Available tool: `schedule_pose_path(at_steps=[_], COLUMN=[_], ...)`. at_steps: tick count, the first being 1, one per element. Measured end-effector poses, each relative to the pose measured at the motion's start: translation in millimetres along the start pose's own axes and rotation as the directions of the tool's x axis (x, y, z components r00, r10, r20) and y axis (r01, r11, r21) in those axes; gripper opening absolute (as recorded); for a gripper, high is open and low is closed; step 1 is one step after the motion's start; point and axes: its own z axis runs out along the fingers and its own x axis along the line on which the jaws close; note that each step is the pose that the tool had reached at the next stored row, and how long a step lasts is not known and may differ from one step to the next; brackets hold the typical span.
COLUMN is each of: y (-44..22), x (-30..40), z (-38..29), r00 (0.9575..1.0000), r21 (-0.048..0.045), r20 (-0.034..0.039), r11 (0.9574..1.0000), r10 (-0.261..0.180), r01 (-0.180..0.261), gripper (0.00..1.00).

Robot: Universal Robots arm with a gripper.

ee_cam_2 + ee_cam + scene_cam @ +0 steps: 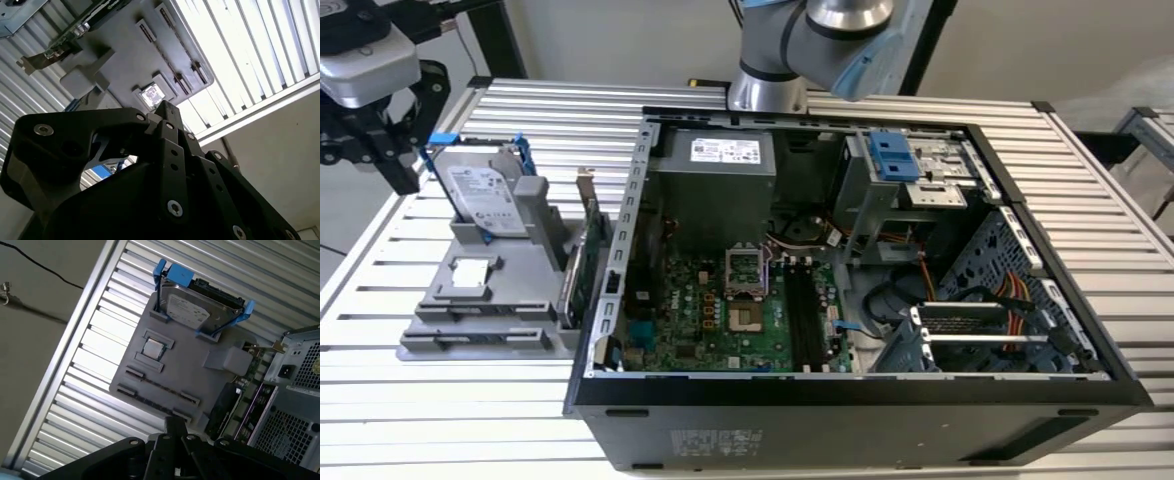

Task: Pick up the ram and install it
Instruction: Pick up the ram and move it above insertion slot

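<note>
The ram (162, 389) appears as a thin dark strip standing on edge in a long slot of the grey holder (195, 352), seen again in the second wrist view (176, 75). That holder (487, 290) lies on the table on the exterior view's left, beside the open computer case (854, 390). My black gripper (394, 170) hangs in the air above and outside the holder, close to the hard drive. Both wrist views show its fingertips together (165, 106) (175, 421) with nothing between them. The black memory slots (803, 320) run along the green motherboard inside the case.
A silver hard drive in a blue frame (480, 195) stands on the holder's far end. A small square chip (152, 347) rests mid-holder. A green expansion card with a metal bracket (580, 265) stands between holder and case. The table edge (360, 250) is near.
</note>
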Motion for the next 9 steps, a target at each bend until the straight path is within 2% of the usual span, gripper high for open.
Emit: schedule_pose_path(at_steps=[5,9], y=[0.0,0.0], x=[0.0,0.0], z=[0.0,0.0], r00=[0.9988,0.9962], r21=[-0.0008,-0.0015], r20=[-0.0023,-0.0042], r11=[0.9988,0.9962], r10=[-0.049,-0.087], r01=[0.049,0.087], gripper=[0.00,0.00])
